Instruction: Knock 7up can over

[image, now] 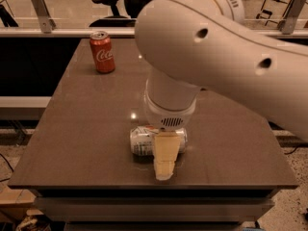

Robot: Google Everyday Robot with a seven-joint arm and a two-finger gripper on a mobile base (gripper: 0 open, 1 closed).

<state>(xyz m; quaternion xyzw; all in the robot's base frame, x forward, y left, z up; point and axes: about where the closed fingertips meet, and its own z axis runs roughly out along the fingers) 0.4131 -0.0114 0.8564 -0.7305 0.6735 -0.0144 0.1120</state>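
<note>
At lower centre the 7up can (pixel 143 141) already lies on its side on the brown surface (pixel 86 129), so the task looks done, with the claw (pixel 164 163) just in front, its openness I cannot tell.
</note>
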